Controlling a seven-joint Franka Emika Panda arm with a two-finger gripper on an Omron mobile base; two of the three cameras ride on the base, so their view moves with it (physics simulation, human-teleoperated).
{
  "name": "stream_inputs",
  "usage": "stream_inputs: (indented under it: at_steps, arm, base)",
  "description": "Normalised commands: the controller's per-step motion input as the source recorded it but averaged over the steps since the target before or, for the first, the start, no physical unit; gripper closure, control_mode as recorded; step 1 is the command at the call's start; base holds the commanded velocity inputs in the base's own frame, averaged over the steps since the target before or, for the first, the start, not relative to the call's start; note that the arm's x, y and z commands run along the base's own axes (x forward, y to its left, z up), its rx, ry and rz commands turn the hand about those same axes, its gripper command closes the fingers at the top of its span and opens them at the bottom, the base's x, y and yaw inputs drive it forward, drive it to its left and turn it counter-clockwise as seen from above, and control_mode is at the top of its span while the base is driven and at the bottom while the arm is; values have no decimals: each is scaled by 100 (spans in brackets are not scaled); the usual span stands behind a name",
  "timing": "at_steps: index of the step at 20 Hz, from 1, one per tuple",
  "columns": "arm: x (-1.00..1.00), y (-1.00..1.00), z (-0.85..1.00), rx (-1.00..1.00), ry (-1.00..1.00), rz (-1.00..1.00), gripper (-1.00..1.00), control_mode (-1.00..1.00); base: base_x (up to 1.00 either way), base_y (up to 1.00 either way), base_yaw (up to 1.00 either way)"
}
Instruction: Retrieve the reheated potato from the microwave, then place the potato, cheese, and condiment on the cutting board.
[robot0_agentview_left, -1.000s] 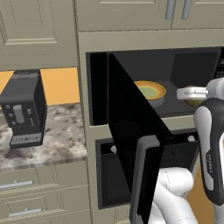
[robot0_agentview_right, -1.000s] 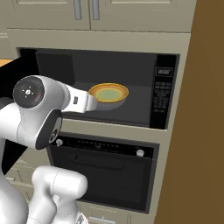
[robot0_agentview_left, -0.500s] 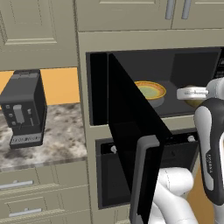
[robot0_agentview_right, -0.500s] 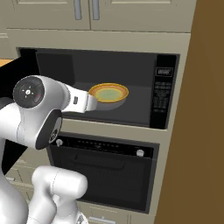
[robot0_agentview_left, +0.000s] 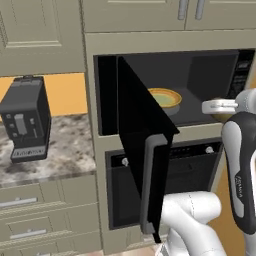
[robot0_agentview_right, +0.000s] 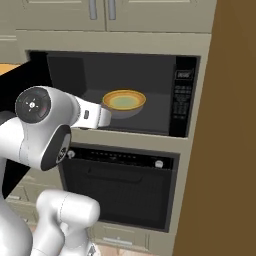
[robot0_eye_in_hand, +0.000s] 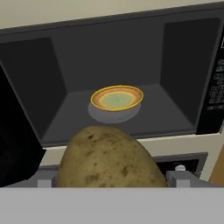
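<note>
On the far left we see a black coffee machine (robot0_agentview_left: 26, 120) standing on a speckled stone counter (robot0_agentview_left: 60, 155). The microwave (robot0_agentview_left: 170, 90) is built into beige cabinetry above a black oven (robot0_agentview_right: 125, 182), its door (robot0_agentview_left: 145, 150) swung wide to the left. Inside sits a yellow-rimmed bowl (robot0_eye_in_hand: 117, 99), with nothing in it. Our gripper (robot0_eye_in_hand: 111, 177) pinches the potato (robot0_eye_in_hand: 109, 159) just outside the cavity, jaws spread wide around it, its long axis running front to back between them.
</note>
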Motion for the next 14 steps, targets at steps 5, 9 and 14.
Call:
stream_inputs:
  at_steps: [5, 9, 14]
  arm:
    - [0, 0, 0, 0, 0, 0, 100, 100]
    - [0, 0, 0, 0, 0, 0, 100, 100]
    - [0, 0, 0, 0, 0, 0, 100, 100]
  base:
    - [-48, -14, -6]
    - [-58, -14, -5]
    - [-62, -13, -3]
